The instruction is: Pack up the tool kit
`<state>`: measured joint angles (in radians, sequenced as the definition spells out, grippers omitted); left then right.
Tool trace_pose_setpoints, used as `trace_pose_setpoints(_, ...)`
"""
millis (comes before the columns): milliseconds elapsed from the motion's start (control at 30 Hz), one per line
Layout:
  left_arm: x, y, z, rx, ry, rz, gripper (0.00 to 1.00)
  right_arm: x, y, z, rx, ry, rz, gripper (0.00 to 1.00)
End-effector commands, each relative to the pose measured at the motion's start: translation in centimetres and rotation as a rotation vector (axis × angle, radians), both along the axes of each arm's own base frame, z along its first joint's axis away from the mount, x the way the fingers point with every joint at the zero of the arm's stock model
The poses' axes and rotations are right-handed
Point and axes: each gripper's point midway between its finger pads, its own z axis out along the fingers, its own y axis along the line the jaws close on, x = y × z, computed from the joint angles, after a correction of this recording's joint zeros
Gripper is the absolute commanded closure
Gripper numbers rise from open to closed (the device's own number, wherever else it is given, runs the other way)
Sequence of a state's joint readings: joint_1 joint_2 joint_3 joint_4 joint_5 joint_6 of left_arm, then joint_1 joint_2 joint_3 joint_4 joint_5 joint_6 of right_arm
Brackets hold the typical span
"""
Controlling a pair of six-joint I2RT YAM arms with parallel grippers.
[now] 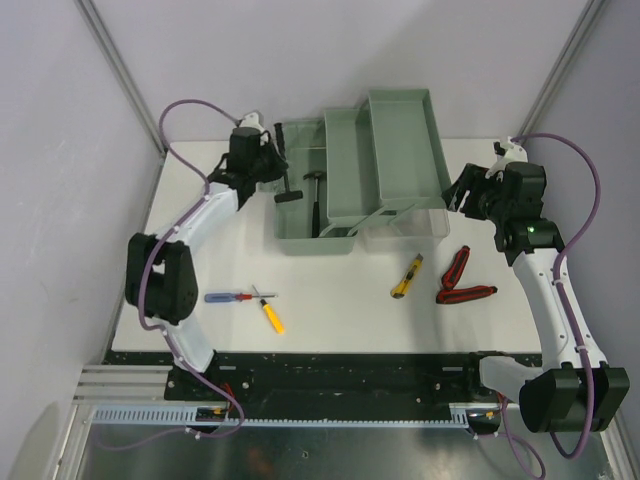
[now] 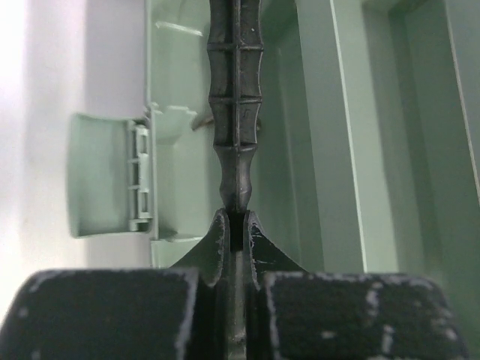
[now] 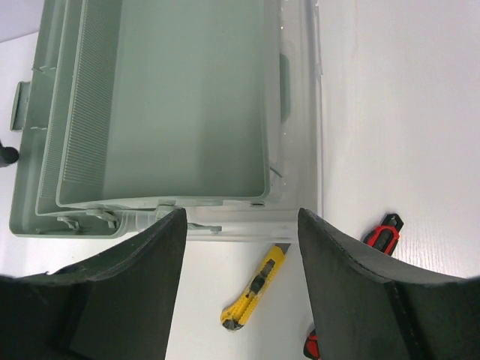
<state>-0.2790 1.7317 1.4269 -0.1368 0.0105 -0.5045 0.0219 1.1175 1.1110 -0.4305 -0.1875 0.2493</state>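
The sage-green tool kit box [image 1: 345, 170] stands open at the back middle, its clear lid [image 1: 405, 228] lying to the front right. My left gripper [image 1: 270, 163] is shut on a black tool with a ribbed handle [image 2: 236, 97], held over the box's left edge [image 2: 161, 150]. A hammer [image 1: 316, 205] lies inside the box. My right gripper [image 1: 460, 192] is open and empty beside the lid's right end. In the right wrist view the open gripper [image 3: 241, 225] frames a yellow knife [image 3: 255, 289], with the box's green tray [image 3: 165, 97] beyond.
On the table in front of the box lie a blue-and-red screwdriver [image 1: 238, 296], a yellow screwdriver [image 1: 270, 316], the yellow knife [image 1: 406, 277] and two red-and-black knives [image 1: 462, 280]. Grey walls close in on both sides.
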Motion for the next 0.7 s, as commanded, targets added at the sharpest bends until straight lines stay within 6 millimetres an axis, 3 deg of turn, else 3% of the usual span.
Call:
trace_pose_setpoints(0, 0.6, -3.2, 1.5, 0.025, -0.067, -0.124, 1.0, 0.1, -0.5, 1.4, -0.016, -0.041, -0.021, 0.35)
trace_pose_setpoints(200, -0.4, -5.2, -2.4, 0.103, -0.013, -0.191, 1.0, 0.0, -0.8, 1.3, -0.02, -0.036, -0.033, 0.35)
trace_pose_setpoints(433, -0.2, -4.8, -7.6, 0.163, 0.082, -0.112, 1.0, 0.4, -0.6, 1.3, -0.012, -0.041, -0.027, 0.35)
trace_pose_setpoints(667, 0.3, -5.9, -11.4, 0.189, 0.156, -0.135, 1.0, 0.6, -0.6, 1.1, 0.001, -0.034, -0.034, 0.35)
